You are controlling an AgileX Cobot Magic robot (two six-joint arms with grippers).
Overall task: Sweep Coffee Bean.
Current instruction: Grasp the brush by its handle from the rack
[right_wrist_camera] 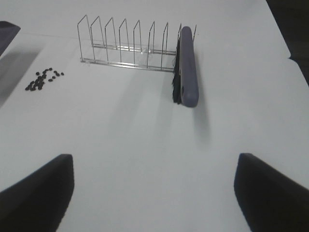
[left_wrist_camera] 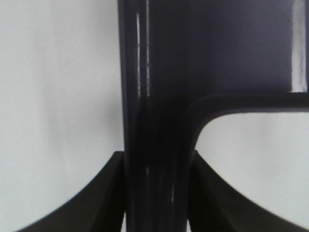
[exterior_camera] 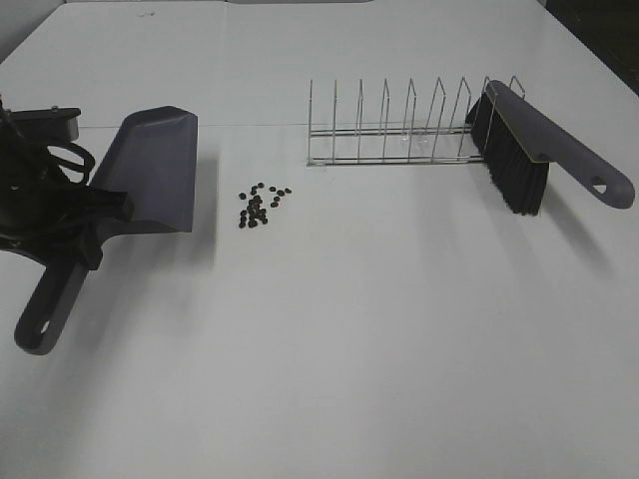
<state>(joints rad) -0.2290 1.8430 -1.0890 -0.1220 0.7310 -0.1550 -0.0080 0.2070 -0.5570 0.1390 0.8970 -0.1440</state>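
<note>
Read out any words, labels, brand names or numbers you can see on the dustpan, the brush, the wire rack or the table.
None: no readable text, label, brand, number or sign shows on the dustpan, the brush, the wire rack or the table; all look plain in every view.

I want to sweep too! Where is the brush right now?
In the high view the brush is on the right, leaning at the right end of the wire rack, well away from the coffee beans left of the middle.
</note>
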